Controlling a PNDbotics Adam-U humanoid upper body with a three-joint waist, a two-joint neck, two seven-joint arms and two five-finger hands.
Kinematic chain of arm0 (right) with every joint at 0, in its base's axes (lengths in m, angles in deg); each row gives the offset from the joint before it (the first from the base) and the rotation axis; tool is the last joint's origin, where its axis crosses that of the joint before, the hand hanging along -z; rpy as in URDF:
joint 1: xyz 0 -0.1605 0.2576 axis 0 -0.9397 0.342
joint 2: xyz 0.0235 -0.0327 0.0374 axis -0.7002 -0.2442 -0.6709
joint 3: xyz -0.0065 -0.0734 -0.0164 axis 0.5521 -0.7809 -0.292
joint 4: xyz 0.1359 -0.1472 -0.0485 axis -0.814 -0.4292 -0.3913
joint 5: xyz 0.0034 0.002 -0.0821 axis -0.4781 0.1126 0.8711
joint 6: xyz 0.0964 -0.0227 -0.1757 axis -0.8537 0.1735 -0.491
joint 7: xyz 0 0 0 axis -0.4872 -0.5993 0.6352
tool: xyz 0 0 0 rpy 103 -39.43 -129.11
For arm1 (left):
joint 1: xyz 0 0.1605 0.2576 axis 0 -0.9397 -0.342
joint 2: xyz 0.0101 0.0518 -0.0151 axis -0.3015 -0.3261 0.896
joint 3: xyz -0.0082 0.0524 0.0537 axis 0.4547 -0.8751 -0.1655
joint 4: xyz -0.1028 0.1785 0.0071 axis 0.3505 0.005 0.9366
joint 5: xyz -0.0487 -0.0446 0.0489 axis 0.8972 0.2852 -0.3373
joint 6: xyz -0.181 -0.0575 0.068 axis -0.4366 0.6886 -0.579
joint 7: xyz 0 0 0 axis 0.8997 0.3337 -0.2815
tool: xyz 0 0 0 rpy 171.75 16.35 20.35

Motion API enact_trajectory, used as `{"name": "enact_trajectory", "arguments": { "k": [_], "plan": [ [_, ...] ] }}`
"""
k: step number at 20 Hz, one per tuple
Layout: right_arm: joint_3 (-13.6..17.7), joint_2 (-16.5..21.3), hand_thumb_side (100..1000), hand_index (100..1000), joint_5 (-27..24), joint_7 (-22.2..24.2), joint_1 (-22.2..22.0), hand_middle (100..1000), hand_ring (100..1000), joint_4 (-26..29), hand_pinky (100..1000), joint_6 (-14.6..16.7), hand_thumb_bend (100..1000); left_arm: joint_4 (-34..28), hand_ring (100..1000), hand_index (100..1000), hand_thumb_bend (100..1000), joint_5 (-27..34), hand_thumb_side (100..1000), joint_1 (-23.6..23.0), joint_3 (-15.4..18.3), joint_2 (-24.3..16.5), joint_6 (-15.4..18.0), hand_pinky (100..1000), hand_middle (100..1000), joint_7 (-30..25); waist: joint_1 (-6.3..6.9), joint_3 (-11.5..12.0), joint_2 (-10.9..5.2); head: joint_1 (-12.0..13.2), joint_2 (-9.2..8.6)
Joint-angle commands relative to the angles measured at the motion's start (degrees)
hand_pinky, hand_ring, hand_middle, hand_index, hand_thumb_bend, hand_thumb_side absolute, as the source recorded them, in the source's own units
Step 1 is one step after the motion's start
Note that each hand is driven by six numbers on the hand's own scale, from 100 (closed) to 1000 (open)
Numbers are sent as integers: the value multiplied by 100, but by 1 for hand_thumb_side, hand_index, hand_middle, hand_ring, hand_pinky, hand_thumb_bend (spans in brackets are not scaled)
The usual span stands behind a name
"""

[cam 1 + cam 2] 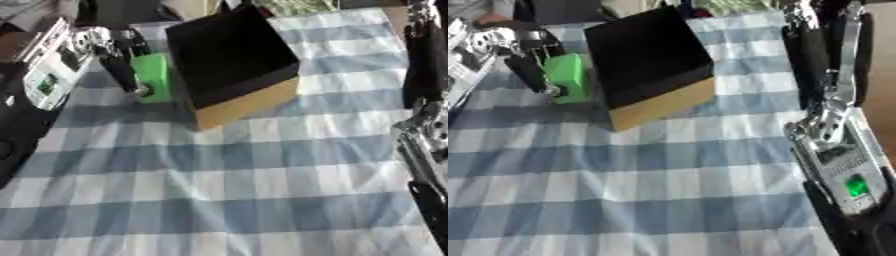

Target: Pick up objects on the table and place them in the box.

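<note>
A box [249,100] with a black inside and tan cardboard walls stands tilted at the far middle of the blue-and-white checked cloth [219,190]. Just left of it is a green block [154,72], upright and close to the box's left wall. My left hand [118,62] comes in from the upper left, its black fingers curled round the block. I cannot tell whether the block rests on the cloth. My right hand [833,60] stands at the right side of the table with its fingers straight, pointing away, holding nothing.
My left forearm [48,75] lies along the table's left edge, my right forearm [842,170] along the right edge. Brown floor [881,75] shows past the right edge. A patterned thing [297,5] lies behind the box.
</note>
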Motion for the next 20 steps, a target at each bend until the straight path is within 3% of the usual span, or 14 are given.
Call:
{"name": "enact_trajectory", "arguments": {
  "k": [1, 10, 20],
  "plan": [
    [34, 90, 626, 814, -26, 1, 64, 679, 761, 87, 866, -6, 100, -311, 714, 674, 100, -42, 100, 352, 276, -262, -661, 800, 563, -611, -6, 17, -133, -43, -43],
    [37, 89, 626, 814, -28, 2, 106, 678, 761, 87, 866, 2, 100, -1129, 712, 693, 100, -429, 100, 891, 552, 43, -970, 791, 577, -421, -11, -68, -76, -16, -193],
    [16, 94, 631, 814, -51, 0, 159, 677, 761, 87, 867, 12, 100, -1121, 721, 716, 100, -103, 100, 958, 394, 545, -1193, 786, 593, 391, 12, -215, 15, 45, -314]
  ]
}}
